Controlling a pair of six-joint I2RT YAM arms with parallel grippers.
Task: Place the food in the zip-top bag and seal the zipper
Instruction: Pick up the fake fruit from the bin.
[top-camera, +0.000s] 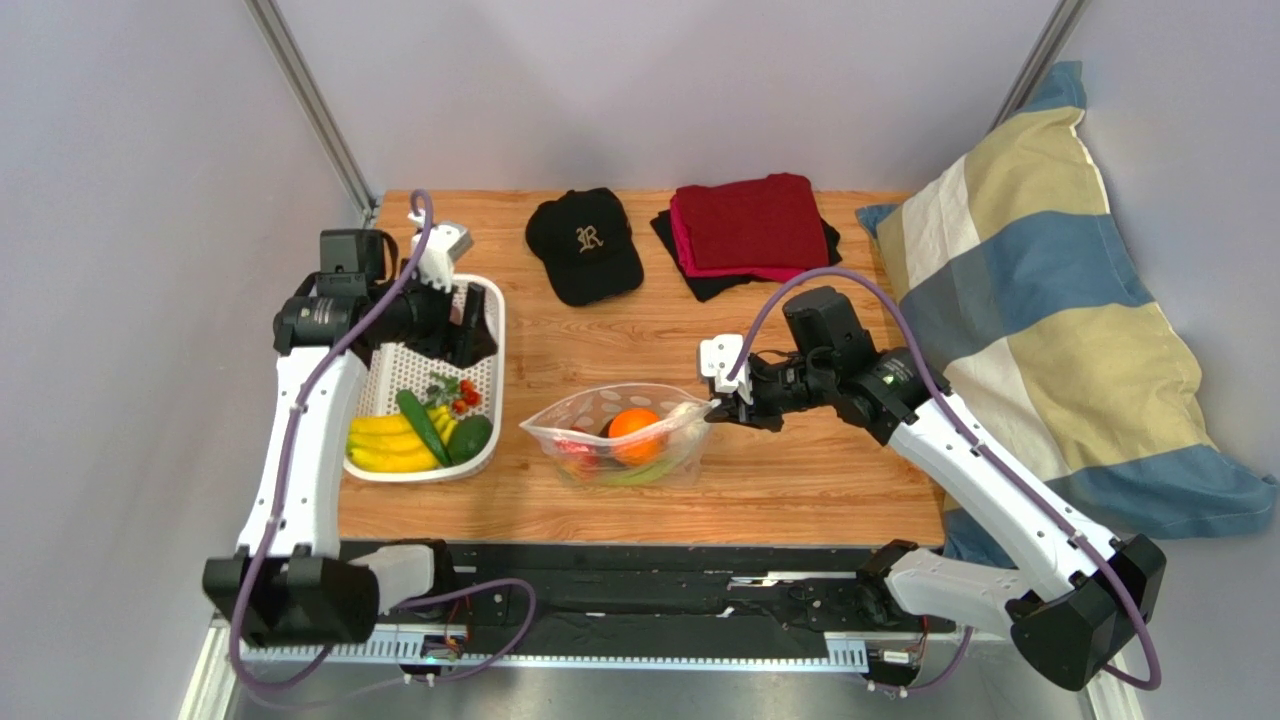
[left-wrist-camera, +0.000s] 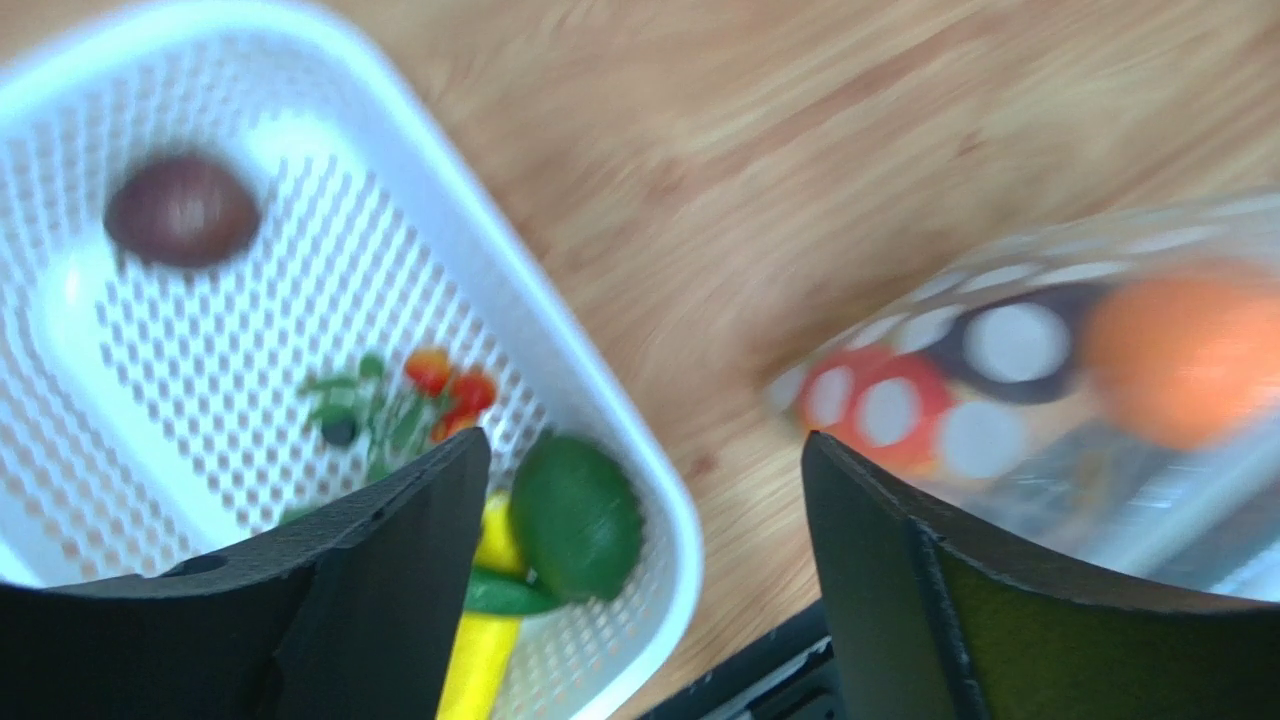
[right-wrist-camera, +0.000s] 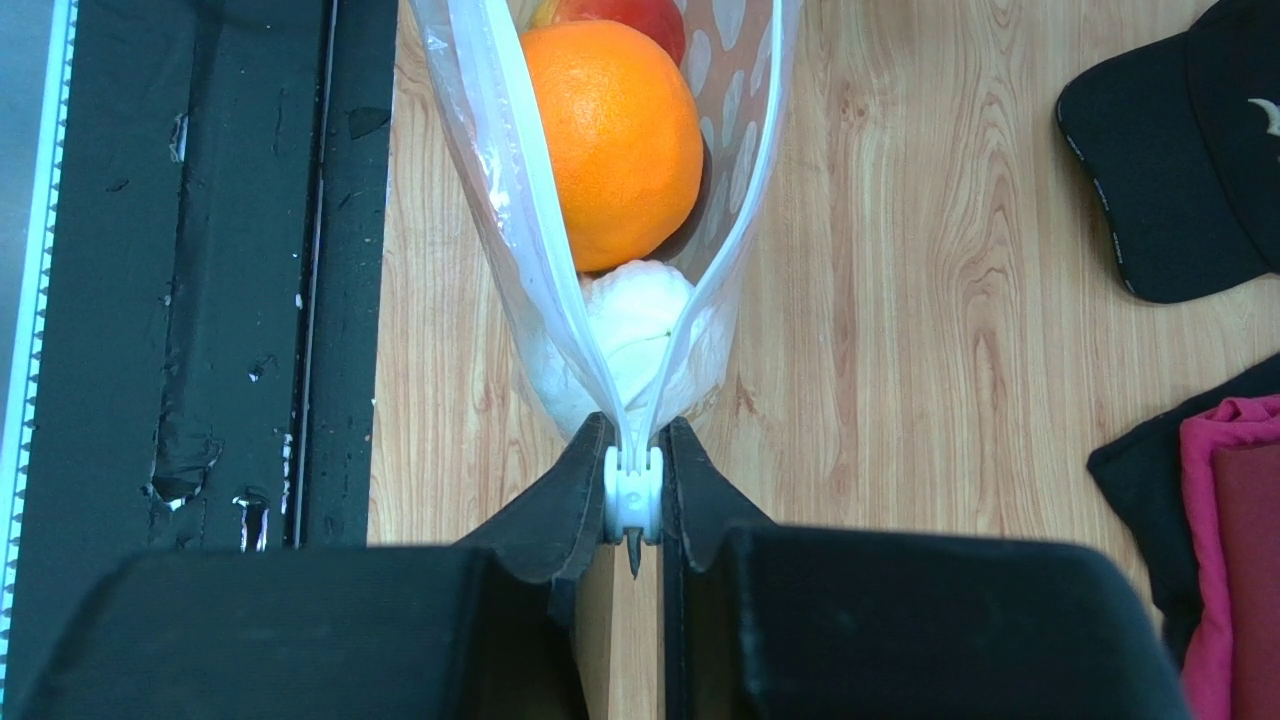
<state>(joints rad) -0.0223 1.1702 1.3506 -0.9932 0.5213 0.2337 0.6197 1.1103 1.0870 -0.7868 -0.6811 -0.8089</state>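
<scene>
Two jobs are split between the arms, and the filling step looks unfinished. Well left of the clear, white-dotted plastic zip-top bag (top-camera: 571, 435), the left hand (left-wrist-camera: 643, 450) hangs over the white perforated plastic basket (top-camera: 388, 372), fingers spread wide with nothing between them. In that basket lie yellow bananas (top-camera: 388, 447), a dark green cucumber (top-camera: 422, 426), a green lime-like fruit (left-wrist-camera: 576, 515), small red tomatoes (top-camera: 466, 396) and a brown round fruit (left-wrist-camera: 182, 210).

The bag rests on the wooden tabletop (top-camera: 781, 473) with its mouth gaping. Inside are a round orange (right-wrist-camera: 609, 120), a red-yellow round fruit (right-wrist-camera: 624, 18) and the white end of a pale stalk (right-wrist-camera: 639, 308). At the bag's right corner the right hand (right-wrist-camera: 637, 438) is pinched tight on the end of the whitish zipper (right-wrist-camera: 511, 195), holding the mouth apart. Beyond the bag sit a black cap (top-camera: 585, 243) and folded red cloths (top-camera: 751, 222); far right of it leans a striped pillow (top-camera: 1052, 330).

The next move probably calls for the left hand to drop onto one basket piece, close, and carry it right into the open mouth while the right hand holds its pinch. Sealing would come after.
</scene>
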